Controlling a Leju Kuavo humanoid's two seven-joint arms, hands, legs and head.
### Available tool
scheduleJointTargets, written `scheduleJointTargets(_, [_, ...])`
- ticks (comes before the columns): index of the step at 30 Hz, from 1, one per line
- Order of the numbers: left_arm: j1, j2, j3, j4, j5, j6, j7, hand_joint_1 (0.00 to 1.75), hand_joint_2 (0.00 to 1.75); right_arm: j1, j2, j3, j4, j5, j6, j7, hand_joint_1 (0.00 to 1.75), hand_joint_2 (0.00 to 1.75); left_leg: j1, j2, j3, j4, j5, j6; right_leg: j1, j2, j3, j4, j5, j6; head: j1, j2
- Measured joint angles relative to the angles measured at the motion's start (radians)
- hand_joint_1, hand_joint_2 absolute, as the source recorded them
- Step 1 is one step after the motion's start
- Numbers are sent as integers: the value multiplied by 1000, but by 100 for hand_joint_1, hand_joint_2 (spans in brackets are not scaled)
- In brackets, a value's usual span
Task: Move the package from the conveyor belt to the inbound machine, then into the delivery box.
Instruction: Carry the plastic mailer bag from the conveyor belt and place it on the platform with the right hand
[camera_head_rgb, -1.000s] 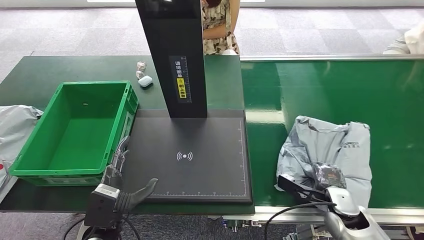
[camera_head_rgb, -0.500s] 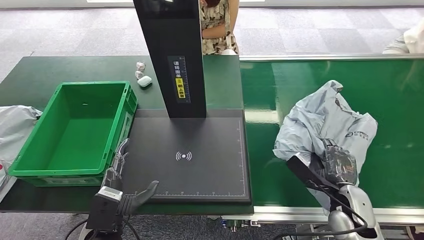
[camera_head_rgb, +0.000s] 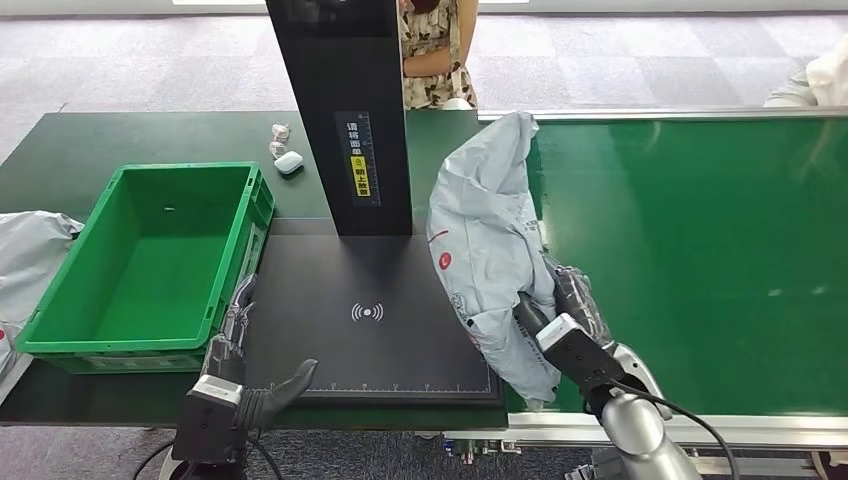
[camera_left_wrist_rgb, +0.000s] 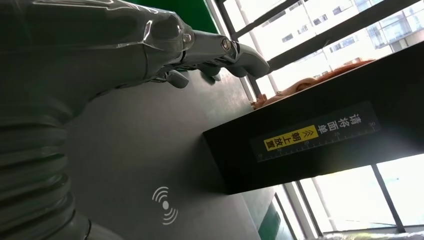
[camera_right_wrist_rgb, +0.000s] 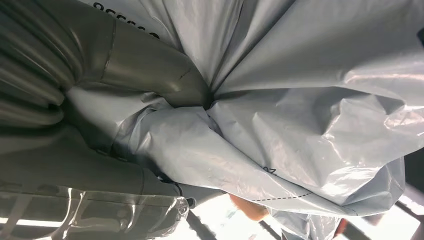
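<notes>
A grey plastic mail package (camera_head_rgb: 490, 240) hangs lifted in the air over the seam between the green conveyor belt (camera_head_rgb: 690, 250) and the black inbound machine's pad (camera_head_rgb: 370, 315). My right hand (camera_head_rgb: 560, 320) grips it from below, thumb and fingers sunk into the crumpled film (camera_right_wrist_rgb: 280, 115). The machine's black upright column (camera_head_rgb: 345, 110) stands behind the pad. The green delivery box (camera_head_rgb: 150, 265) sits empty to the left of the pad. My left hand (camera_head_rgb: 245, 375) rests at the pad's front left corner, fingers spread (camera_left_wrist_rgb: 210, 55), holding nothing.
A person stands behind the column (camera_head_rgb: 435, 50). Another grey bag (camera_head_rgb: 30, 255) lies left of the box. A small white earbud case (camera_head_rgb: 290, 162) and two small pale items (camera_head_rgb: 280, 140) sit on the dark table behind the box.
My right hand has lifted the package off the belt and carried it left, from the belt's near edge to the pad's right edge. The left hand has stayed put.
</notes>
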Motion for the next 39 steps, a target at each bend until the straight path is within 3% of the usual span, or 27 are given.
scheduleJointTargets(4, [-5, 0, -3, 0, 4, 3, -5, 0, 175, -84, 43, 69, 45, -105, -15, -34, 175, 175, 0, 1, 0, 0, 0, 0, 0, 1, 0, 0, 0, 0, 0, 0])
scheduleJointTargets(9, [-15, -4, -6, 0, 27, 19, -21, 0, 175, -214, 93, 128, 140, -184, -10, 38, 175, 175, 0, 1, 0, 0, 1, 0, 0, 1, 0, 0, 1, -1, 0, 0])
scheduleJointTargets(15, [-17, -29, 7, -10, 132, 127, -106, 0, 175, -326, 144, 179, 292, -205, 7, 106, 175, 175, 0, 0, 0, 0, 2, 0, 0, 0, 0, 0, 1, -1, 0, 0])
scheduleJointTargets(24, [-13, -49, 30, -53, 215, 252, -180, 0, 175, -400, 204, 265, 535, -288, 192, 160, 175, 175, 1, 0, 0, 0, 2, 0, 1, 0, 0, 0, 1, -1, 0, 0])
scheduleJointTargets(25, [-13, -49, 30, -55, 217, 257, -180, 0, 175, -404, 209, 274, 557, -302, 222, 165, 170, 175, 1, 0, 0, 0, 2, 0, 1, 0, 0, 0, 1, -1, 0, 0])
scheduleJointTargets(27, [-13, -48, 30, -57, 219, 263, -180, 0, 175, -411, 218, 290, 594, -324, 277, 175, 102, 175, 1, 0, 0, 0, 2, 0, 1, 0, 0, 0, 1, -1, 0, 0])
scheduleJointTargets(29, [-13, -48, 30, -57, 220, 267, -180, 0, 175, -419, 224, 306, 622, -336, 319, 185, 19, 175, 1, 0, 0, 0, 2, 0, 1, 0, 0, 0, 1, -1, 0, 0])
scheduleJointTargets(31, [-13, -48, 30, -57, 221, 269, -180, 0, 175, -428, 230, 323, 644, -343, 347, 197, 0, 175, 1, 0, 0, 0, 2, 0, 1, 0, 0, 0, 1, -1, 0, 0])
scheduleJointTargets(35, [-12, -47, 30, -59, 220, 276, -177, 0, 175, -439, 240, 342, 669, -364, 355, 216, 0, 175, 1, 0, 0, 0, 2, 0, 1, 0, 0, 0, 1, -1, 0, 0])
scheduleJointTargets(39, [-5, -46, 29, -67, 215, 290, -173, 0, 175, -441, 241, 343, 672, -391, 287, 205, 0, 175, 1, 0, 0, 0, 2, 0, 1, 0, -1, 0, 1, -1, 0, 0])
